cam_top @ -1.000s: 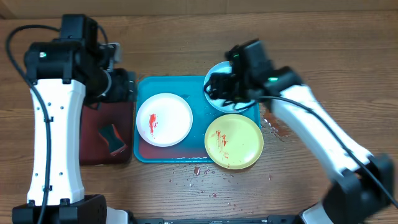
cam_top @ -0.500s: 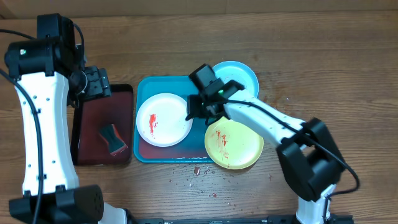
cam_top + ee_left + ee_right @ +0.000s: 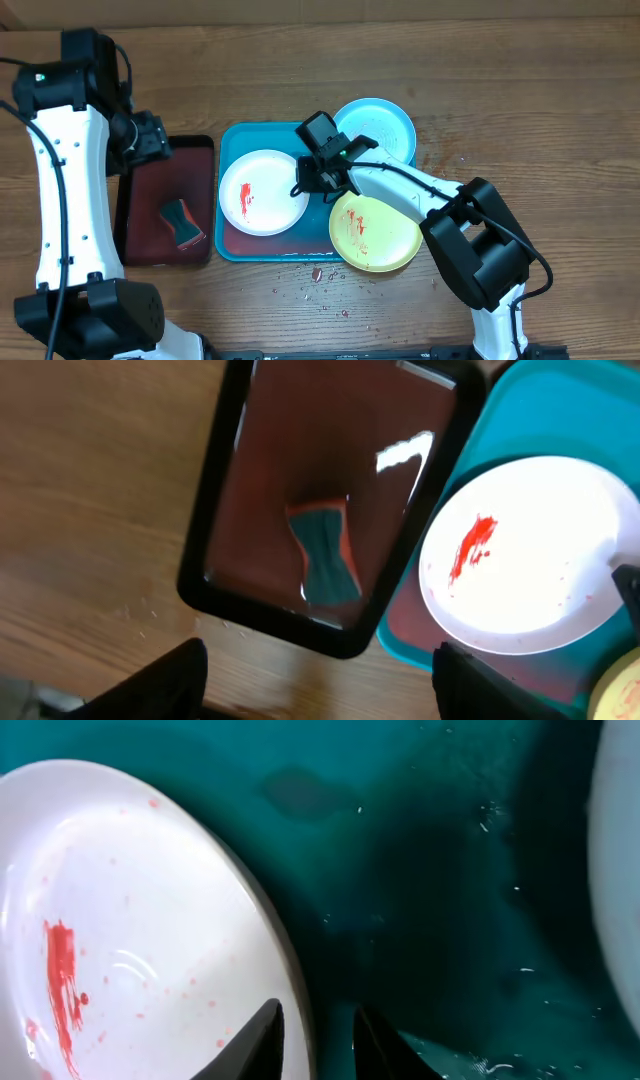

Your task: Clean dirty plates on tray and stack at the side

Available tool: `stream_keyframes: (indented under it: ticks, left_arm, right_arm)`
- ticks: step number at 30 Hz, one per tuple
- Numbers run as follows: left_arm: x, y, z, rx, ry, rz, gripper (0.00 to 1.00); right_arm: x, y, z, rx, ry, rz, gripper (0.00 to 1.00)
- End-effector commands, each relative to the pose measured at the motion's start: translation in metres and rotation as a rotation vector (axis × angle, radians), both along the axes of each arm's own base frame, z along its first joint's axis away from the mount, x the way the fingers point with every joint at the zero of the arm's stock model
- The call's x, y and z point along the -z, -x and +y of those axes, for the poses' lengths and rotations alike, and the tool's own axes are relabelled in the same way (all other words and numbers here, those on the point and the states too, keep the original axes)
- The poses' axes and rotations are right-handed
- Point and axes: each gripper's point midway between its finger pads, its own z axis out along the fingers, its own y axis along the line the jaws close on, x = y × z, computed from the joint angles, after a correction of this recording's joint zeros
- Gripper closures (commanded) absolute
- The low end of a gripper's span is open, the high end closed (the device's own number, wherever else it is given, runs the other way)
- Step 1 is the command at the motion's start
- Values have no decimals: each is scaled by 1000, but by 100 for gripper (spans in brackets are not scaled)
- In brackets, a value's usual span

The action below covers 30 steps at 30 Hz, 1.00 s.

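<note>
The R gripper (image 3: 303,185) is seen at centre of the overhead view, set at the right edge of the white plate (image 3: 262,192). In the R wrist view its fingers (image 3: 252,1042) are held slightly apart w/ the plate's rim between them. One finger is placed over the plate, the other over the turquoise tray (image 3: 233,140). A dark gap is left beside the rim, so no clamp is shown. The white plate is laid flat in the tray's left half, w/ a red smear on its left side. The lt-blue plate (image 3: 385,125) is perched on the tray's upper-right corner. The yellow-green plate (image 3: 385,235), smeared red, is set overhanging the lower-right corner. The L gripper (image 3: 150,138) is held at upper left, above the top edge of the maroon tray (image 3: 150,235). Its fingers (image 3: 170,680) are spread wide in the L wrist view. A sponge (image 3: 181,222) is laid in the maroon tray. Red specks (image 3: 318,274) are scattered on the table (image 3: 520,80) below the turquoise tray.
</note>
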Motion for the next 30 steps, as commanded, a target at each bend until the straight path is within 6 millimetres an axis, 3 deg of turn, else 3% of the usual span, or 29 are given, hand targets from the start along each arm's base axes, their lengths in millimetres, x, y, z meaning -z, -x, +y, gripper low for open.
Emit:
stream_keyframes:
  ticks: [1,8,14,20,30]
  left_arm:
    - [26,9,2,-53,8,72,29]
    - [61,26,-1,-55,24,163,32]
    - [86,24,-12,51,93,167,37]
    - [109,22,-11,49,90,153,51]
    - [160,38,-13,7,93,173,54]
  right_arm:
    - [8,7,3,-12,14,3,77]
    - [10,10,5,-19,18,8,96]
    - [11,10,4,-19,19,9,96]
    - [11,11,3,-19,23,14,96]
    - [12,13,2,-20,30,21,96]
